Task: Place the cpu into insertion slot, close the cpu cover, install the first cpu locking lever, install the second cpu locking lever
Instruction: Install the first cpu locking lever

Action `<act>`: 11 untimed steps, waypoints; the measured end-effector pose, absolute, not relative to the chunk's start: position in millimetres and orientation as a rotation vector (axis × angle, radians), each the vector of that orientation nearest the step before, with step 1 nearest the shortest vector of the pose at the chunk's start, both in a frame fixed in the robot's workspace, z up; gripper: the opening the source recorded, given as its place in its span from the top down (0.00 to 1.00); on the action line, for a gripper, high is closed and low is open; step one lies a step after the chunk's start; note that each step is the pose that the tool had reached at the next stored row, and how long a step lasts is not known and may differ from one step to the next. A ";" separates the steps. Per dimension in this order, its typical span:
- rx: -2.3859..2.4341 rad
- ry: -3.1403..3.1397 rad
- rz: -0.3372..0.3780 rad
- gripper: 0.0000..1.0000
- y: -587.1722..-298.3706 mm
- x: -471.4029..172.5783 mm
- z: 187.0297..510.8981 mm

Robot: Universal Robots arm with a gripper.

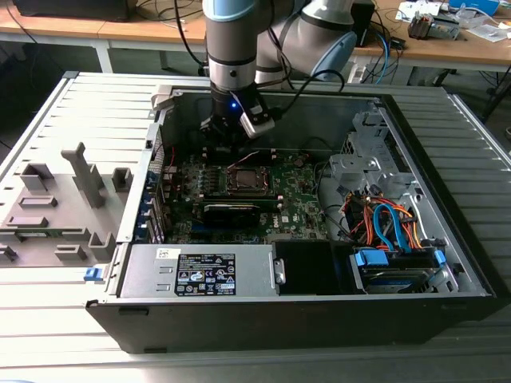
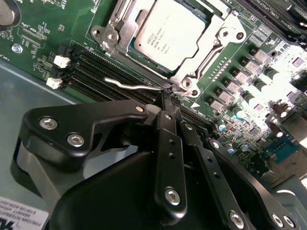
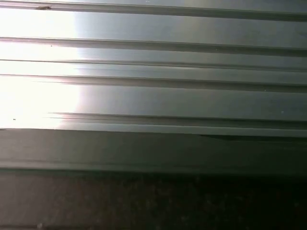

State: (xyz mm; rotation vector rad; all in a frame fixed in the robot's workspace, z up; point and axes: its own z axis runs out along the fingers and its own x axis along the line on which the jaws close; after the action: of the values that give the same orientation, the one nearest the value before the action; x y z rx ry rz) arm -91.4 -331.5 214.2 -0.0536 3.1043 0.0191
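The cpu (image 2: 168, 36) lies flat in the insertion slot (image 2: 144, 61), silvery face up. The cpu cover (image 2: 223, 36), a silver frame, is down over its edges. A thin wire locking lever (image 2: 129, 86) sticks out from the socket's corner, slanting up over the memory slots. My gripper (image 2: 166, 95) is shut, and its black fingertips meet right at the lever's hinged end by that corner. In the exterior view the gripper (image 1: 226, 150) hangs inside the open computer case just behind the cpu (image 1: 243, 177).
Black memory slots (image 2: 96, 72) run beside the socket and rows of capacitors (image 2: 249, 96) sit on its other side. A black card (image 1: 231, 211), the power supply (image 1: 200, 271) and a drive cage with cables (image 1: 383, 223) crowd the case. Ribbed grey metal (image 3: 153, 96) is close by.
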 end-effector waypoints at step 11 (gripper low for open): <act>-0.088 3.105 -0.004 0.89 -331.6 -86.3 201.7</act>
State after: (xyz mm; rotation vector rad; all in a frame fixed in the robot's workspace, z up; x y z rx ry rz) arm -86.3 -331.6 201.7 -0.0879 3.1047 -0.0035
